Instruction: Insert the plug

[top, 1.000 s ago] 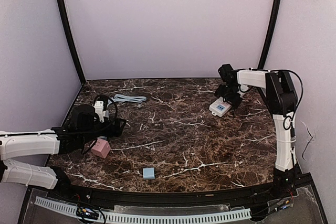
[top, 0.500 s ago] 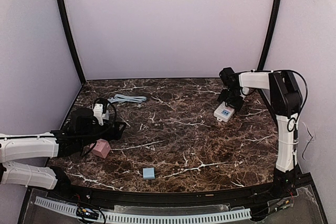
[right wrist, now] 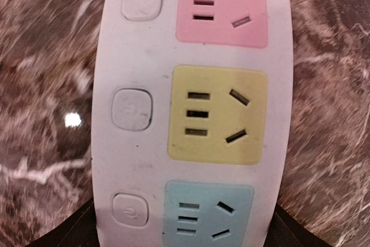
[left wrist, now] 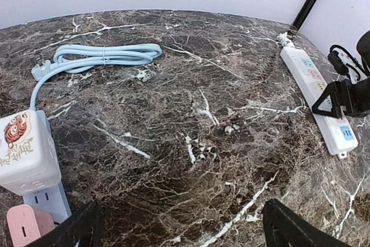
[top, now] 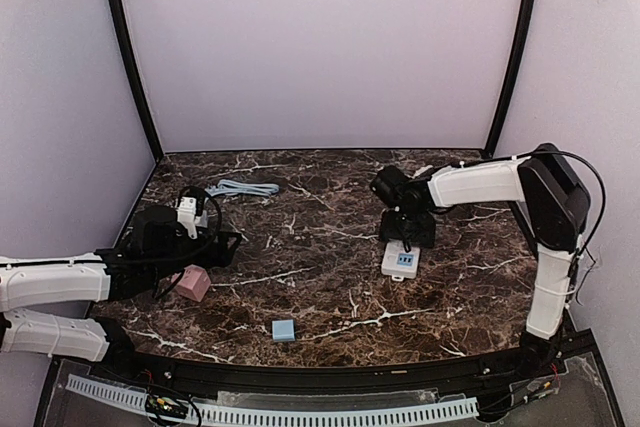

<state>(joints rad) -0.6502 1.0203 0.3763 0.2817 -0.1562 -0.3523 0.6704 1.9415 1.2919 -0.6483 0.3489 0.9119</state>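
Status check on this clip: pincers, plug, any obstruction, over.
Left pincer open, empty. Right pincer clamped across power strip. Blue-cabled plug lying on table, untouched. Nothing in the way.

We see open marble mid-table between arms. Left side crowded: cable coil, white adapter cube, pink block just beside left gripper. Near front edge, small blue block. Astride power strip, right gripper; its arm bars right rear.
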